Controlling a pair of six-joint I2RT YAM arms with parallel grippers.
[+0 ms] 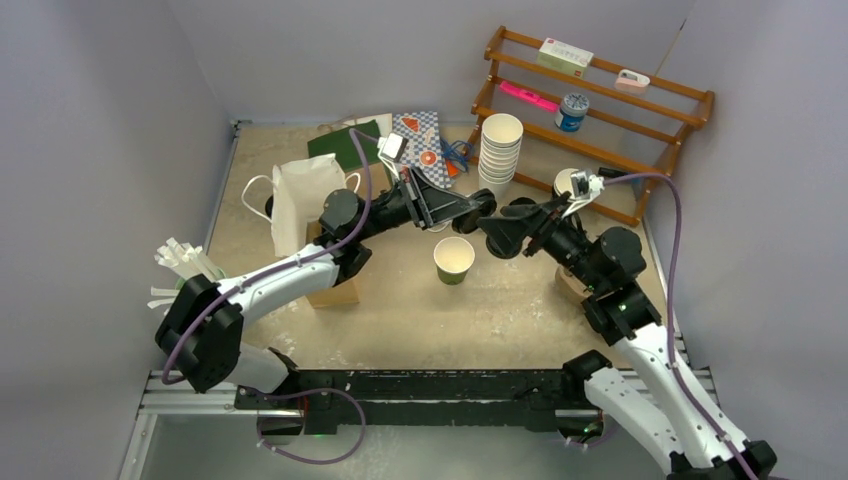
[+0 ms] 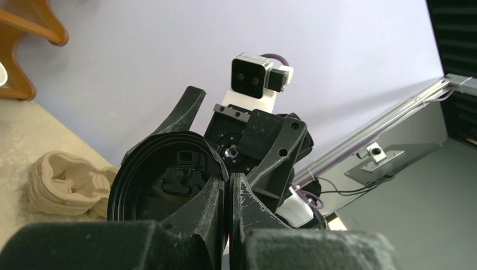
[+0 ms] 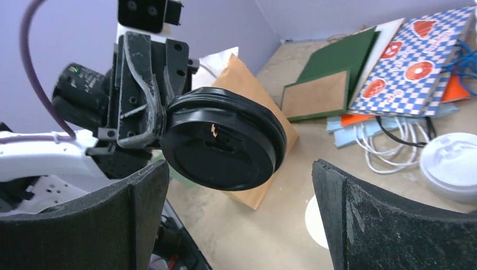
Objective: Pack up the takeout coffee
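Note:
My left gripper (image 1: 472, 207) is shut on the rim of a round black plastic lid (image 3: 225, 140) and holds it upright in the air over the middle of the table. The lid shows in the left wrist view (image 2: 160, 188), with the left gripper (image 2: 229, 183) closed on its edge. My right gripper (image 1: 498, 228) is open and empty, facing the lid with its fingers (image 3: 337, 214) apart on either side, not touching it. A white round lid (image 3: 453, 166) shows low at the right edge of the right wrist view. A lidless dark cup (image 1: 454, 258), white inside, stands below both grippers.
A white paper bag (image 1: 295, 200) and a brown paper bag (image 1: 335, 288) stand at the left. A tall stack of white cups (image 1: 500, 145), books (image 1: 425, 135) and a wooden rack (image 1: 600, 90) are at the back. A beige pulp carrier (image 2: 62, 183) lies on the table.

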